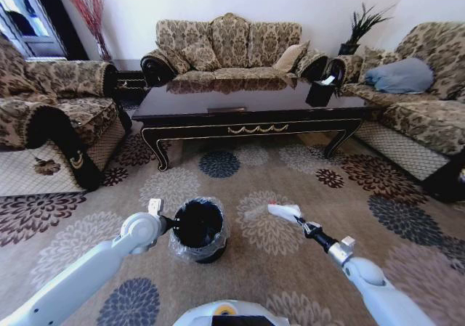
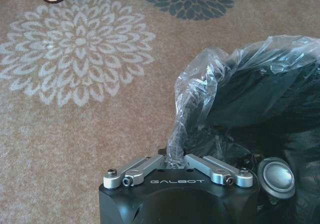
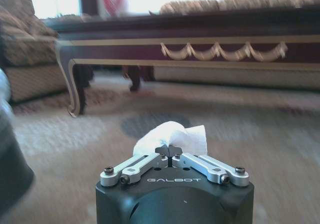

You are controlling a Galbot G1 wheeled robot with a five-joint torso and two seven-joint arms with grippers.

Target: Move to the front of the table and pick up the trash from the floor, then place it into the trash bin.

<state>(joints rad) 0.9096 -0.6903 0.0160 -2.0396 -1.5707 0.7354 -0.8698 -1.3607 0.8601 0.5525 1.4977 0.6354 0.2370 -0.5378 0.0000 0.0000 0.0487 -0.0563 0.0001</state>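
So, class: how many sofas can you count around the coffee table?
3. One sofa stands behind the table, one at the robot's left, one at its right. Others may sit outside the picture.

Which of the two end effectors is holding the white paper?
The right end effector grips the crumpled white paper; the left end effector pinches the bin's plastic bag instead.
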